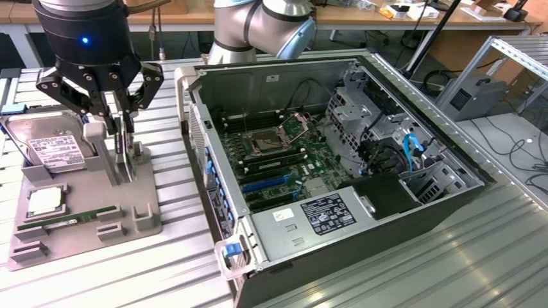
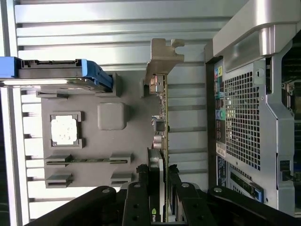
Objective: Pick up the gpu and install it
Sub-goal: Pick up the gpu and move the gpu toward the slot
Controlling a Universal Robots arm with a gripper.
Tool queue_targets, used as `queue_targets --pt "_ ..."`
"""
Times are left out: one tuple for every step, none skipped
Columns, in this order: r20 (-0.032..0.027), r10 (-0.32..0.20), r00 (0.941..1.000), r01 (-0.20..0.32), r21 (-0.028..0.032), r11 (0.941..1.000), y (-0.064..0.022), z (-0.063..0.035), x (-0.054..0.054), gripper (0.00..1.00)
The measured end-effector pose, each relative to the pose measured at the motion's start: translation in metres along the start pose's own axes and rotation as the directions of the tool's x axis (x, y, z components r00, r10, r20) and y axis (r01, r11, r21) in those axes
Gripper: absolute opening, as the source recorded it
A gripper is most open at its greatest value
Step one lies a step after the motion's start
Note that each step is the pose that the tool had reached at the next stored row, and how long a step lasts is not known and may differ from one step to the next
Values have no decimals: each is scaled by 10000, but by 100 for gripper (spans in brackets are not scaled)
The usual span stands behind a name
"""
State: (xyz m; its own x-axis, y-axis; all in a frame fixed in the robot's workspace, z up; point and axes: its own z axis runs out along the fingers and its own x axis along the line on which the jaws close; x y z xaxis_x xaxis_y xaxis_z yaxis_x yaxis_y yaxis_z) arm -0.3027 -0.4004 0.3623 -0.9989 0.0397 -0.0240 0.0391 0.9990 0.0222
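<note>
"Grey ribbed table point(image 1: 402, 269) runs under everything. Where is the gpu point(image 1: 128, 157)?"

"On the exterior view's left. It stands up on its edge in the grey holder point(image 1: 86, 237), just beside the hard drive point(image 1: 56, 151)."

"And the gripper point(image 1: 125, 131)?"

"Right over it, in the upper left of that frame. Its fingers point(image 2: 136, 202) squeeze the gpu from both sides."

"And the computer case point(image 1: 224, 96)?"

"Open, in the middle, apart from the gpu."
</note>
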Motion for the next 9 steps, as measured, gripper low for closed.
queue_targets --pt "0 0 10000 0 0 10000 0 -7 0 27" --pt "1 0 10000 0 -1 10000 0 -18 0 27" --pt "0 0 10000 0 0 10000 1 -32 -1 27" --pt "0 0 10000 0 0 10000 1 -55 -1 27" --pt "1 0 10000 0 0 10000 2 -74 -2 27" --pt "-1 0 10000 0 1 10000 2 -93 -2 27" --pt "0 0 10000 0 0 10000 2 -107 -3 27" --pt "1 0 10000 0 -1 10000 2 -116 -3 27" --pt "0 0 10000 0 0 10000 3 -124 -3 27"
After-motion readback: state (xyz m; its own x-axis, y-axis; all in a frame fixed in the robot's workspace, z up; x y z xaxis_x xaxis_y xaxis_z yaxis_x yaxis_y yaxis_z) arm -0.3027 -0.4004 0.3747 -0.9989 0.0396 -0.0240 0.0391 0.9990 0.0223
